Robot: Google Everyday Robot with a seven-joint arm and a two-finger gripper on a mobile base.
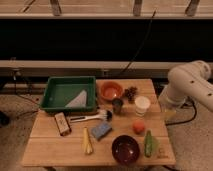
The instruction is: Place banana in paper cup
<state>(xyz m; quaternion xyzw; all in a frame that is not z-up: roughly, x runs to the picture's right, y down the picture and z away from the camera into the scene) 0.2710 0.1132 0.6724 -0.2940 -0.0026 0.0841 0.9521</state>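
The banana (87, 141), small, slim and pale yellow, lies near the front edge of the wooden table (50, 150), left of centre. The white paper cup (142, 105) stands upright on the right side, beside a smaller dark cup (117, 105). My white arm (190, 85) is folded just off the table's right edge. My gripper (169, 113) hangs high at that edge, right of the paper cup and far from the banana.
A green tray (57, 92) holding a pale cloth sits at the back left. Also on the table are an orange bowl (111, 91), a dark cluster (131, 93), a brush (90, 117), a blue sponge (101, 130), a snack bar (62, 123), an orange fruit (138, 127), a dark bowl (125, 149) and a green vegetable (148, 143).
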